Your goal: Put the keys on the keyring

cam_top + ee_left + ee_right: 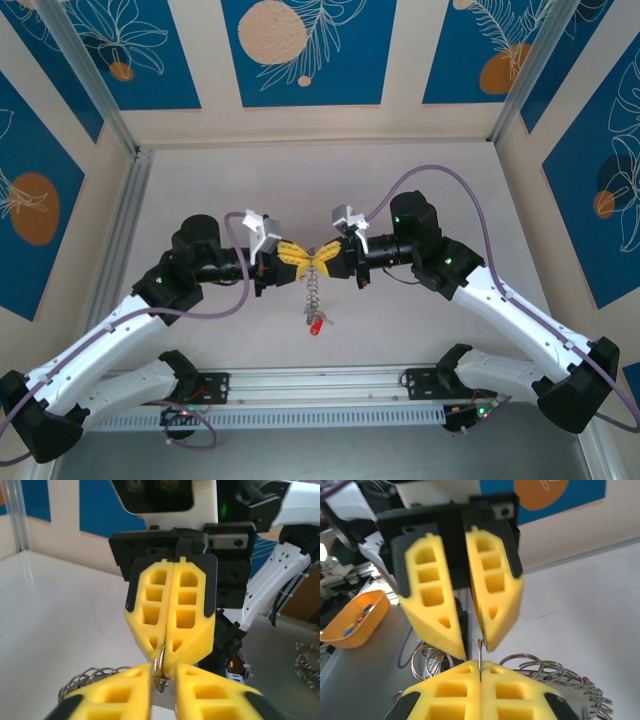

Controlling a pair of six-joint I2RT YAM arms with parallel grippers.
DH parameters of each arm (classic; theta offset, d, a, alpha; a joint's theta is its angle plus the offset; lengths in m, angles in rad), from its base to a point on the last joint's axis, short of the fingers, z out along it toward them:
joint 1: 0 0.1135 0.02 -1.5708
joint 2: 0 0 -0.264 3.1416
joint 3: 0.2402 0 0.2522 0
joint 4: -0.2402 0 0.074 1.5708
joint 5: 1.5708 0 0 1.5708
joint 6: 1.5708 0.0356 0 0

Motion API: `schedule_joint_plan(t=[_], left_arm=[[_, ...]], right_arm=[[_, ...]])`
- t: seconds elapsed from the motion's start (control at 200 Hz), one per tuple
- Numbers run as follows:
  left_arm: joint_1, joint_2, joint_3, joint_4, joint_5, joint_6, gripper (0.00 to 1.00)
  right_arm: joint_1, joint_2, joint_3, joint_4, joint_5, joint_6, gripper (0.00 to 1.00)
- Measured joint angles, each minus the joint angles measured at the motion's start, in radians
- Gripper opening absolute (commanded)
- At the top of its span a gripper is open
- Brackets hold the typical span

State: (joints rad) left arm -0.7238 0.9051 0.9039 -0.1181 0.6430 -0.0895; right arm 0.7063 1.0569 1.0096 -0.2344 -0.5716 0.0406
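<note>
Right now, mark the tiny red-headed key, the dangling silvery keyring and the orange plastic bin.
tiny red-headed key [317, 325], top view, red head.
dangling silvery keyring [312, 290], top view, hanging middle.
orange plastic bin [347, 630], right wrist view, outer wall.

We see the left arm [120, 325] and right arm [510, 310] in white shells with black joints. Purple cables [445, 180] loop at mid-frame. Yellow hollow-celled fingers [187, 605] sit on black mounts, seemingly screwed.

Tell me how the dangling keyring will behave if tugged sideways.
Probably floppy: the keyring hangs as a loose chain of rings, so it should swing. The red key at its bottom would likely sway most. The thin wire may slip from the right gripper.
</note>
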Motion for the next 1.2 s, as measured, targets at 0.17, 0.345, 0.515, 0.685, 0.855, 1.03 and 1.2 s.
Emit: schedule_joint_plan(t=[0.17,0.345,0.515,0.685,0.855,1.03,1.2], left_arm=[[0.0,0.021,0.169,-0.224,-0.075,0.141,0.34],[0.0,0.062,0.241,-0.37,-0.095,0.229,0.34],[0.0,0.098,0.249,-0.446,-0.094,0.267,0.33],[-0.001,0.1,0.249,-0.468,-0.084,0.282,0.33],[-0.001,0.1,0.249,-0.475,-0.068,0.283,0.32],[-0.005,0.108,0.249,-0.474,-0.058,0.283,0.31],[-0.01,0.12,0.249,-0.474,-0.04,0.283,0.23]], right_arm=[[0.04,0.027,0.098,-0.158,0.127,-0.073,0.0],[0.074,0.068,0.164,-0.262,0.195,-0.125,0.0],[0.107,0.086,0.18,-0.309,0.208,-0.156,0.0],[0.117,0.086,0.184,-0.32,0.194,-0.166,0.0],[0.119,0.086,0.186,-0.317,0.17,-0.169,0.0],[0.123,0.086,0.19,-0.306,0.152,-0.172,0.0],[0.123,0.09,0.195,-0.309,0.149,-0.173,0.0]])
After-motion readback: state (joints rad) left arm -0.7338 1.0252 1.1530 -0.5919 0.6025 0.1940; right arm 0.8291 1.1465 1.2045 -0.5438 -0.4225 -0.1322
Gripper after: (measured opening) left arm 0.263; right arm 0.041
